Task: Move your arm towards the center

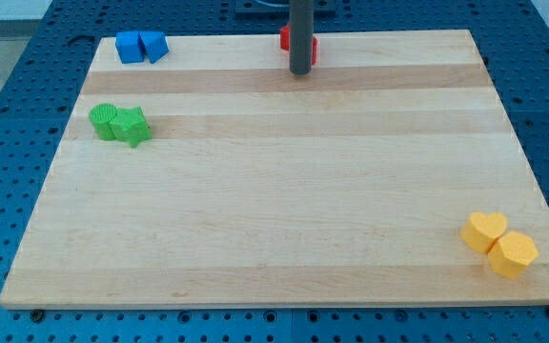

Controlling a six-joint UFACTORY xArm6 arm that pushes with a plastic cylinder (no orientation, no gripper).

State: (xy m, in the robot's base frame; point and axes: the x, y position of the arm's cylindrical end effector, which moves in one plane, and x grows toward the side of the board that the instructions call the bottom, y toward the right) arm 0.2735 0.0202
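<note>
My tip [300,71] rests on the wooden board [274,181] near the middle of the view's top edge. Two red blocks sit right behind the rod, mostly hidden by it; their shapes cannot be made out. Two blue blocks, a cube [128,47] and a wedge-like one [153,46], touch each other at the view's top left. A green round block [105,122] and a green star [132,126] touch at the left. A yellow heart [484,231] and a yellow hexagon [513,253] touch at the bottom right.
The board lies on a blue perforated table [8,114] that shows on all sides.
</note>
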